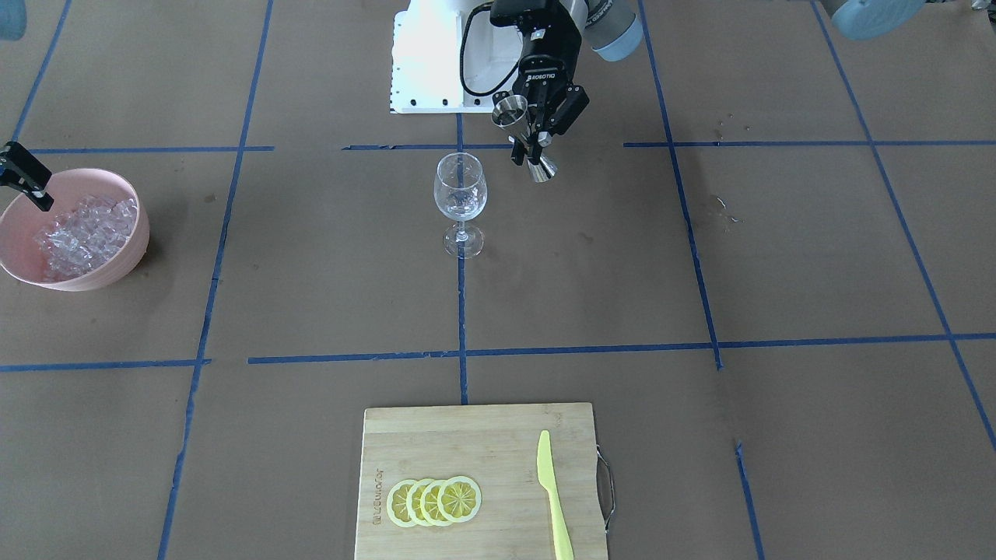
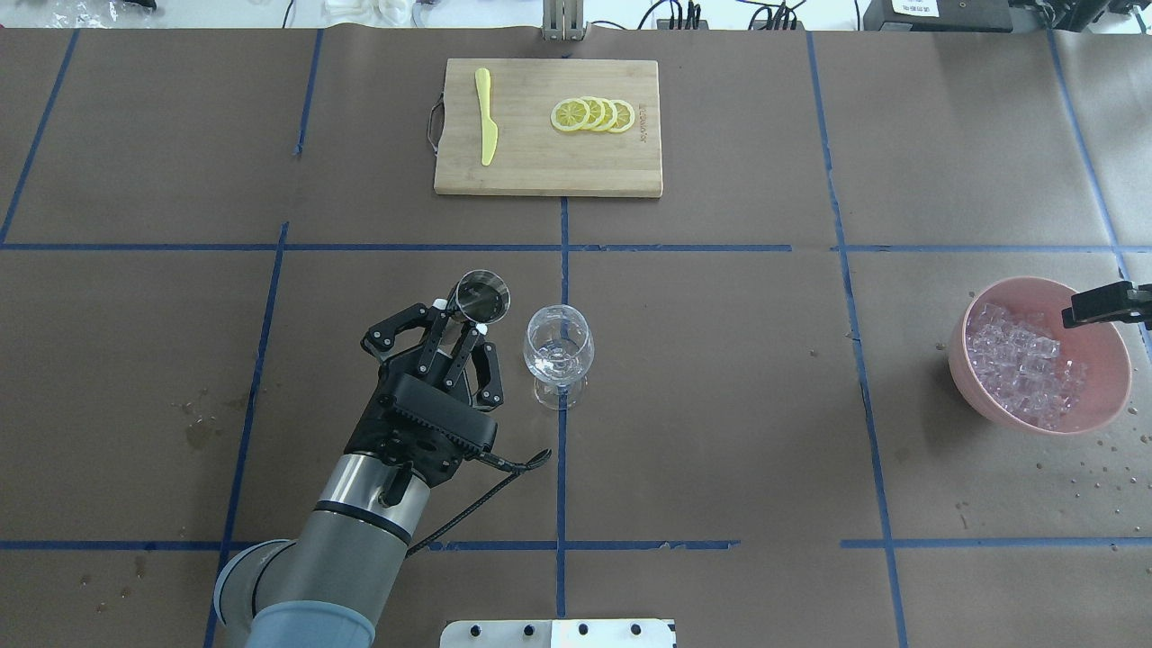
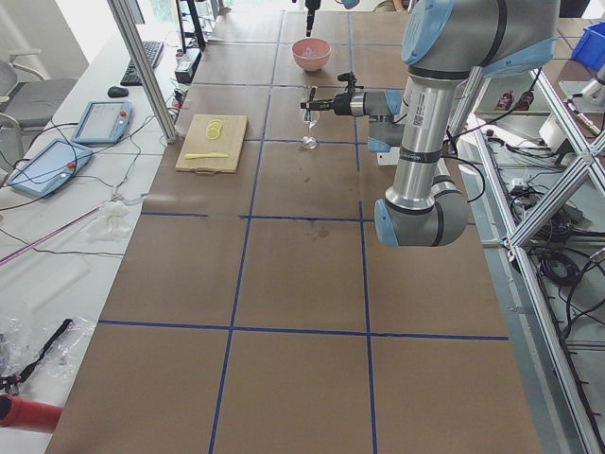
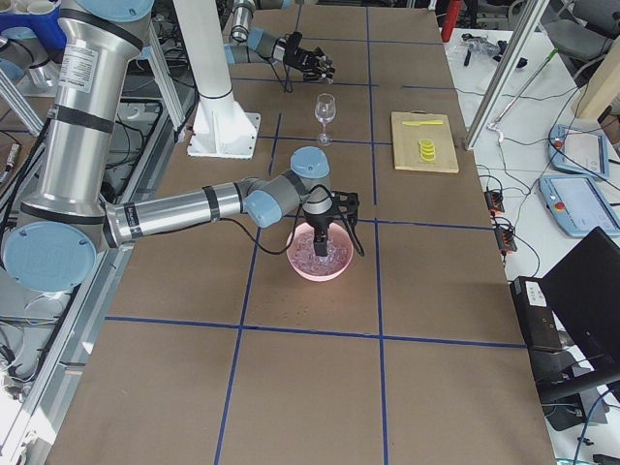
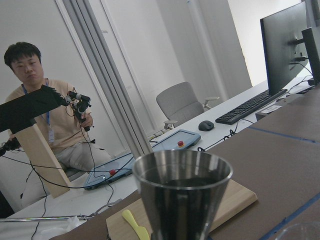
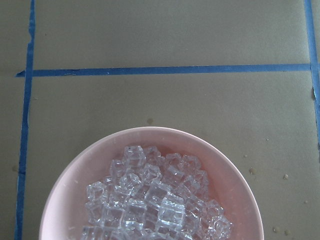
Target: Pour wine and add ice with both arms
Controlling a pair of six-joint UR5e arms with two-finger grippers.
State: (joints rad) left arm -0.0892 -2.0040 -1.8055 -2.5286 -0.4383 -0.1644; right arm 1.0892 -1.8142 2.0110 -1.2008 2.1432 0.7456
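My left gripper [image 2: 463, 326] is shut on a steel double-cone jigger [image 2: 482, 297], held tilted just left of the clear stemmed wine glass [image 2: 559, 349] and about level with its rim. The left wrist view shows dark liquid in the jigger [image 5: 182, 187]. In the front view the jigger [image 1: 511, 110] is beside the glass [image 1: 461, 194]. My right gripper [image 2: 1105, 305] hangs over the pink bowl [image 2: 1015, 288] of ice [image 2: 1021, 360]; I cannot tell whether its jaws are open or shut. The right wrist view looks down on the ice [image 6: 155, 200].
A wooden cutting board [image 2: 540, 166] at the far middle carries lemon slices [image 2: 594, 114] and a yellow knife [image 2: 486, 117]. The white base block [image 1: 428, 54] stands in front of the glass. Water spots lie around the bowl [image 2: 1080, 468]. A person [image 5: 37, 115] sits beyond the table.
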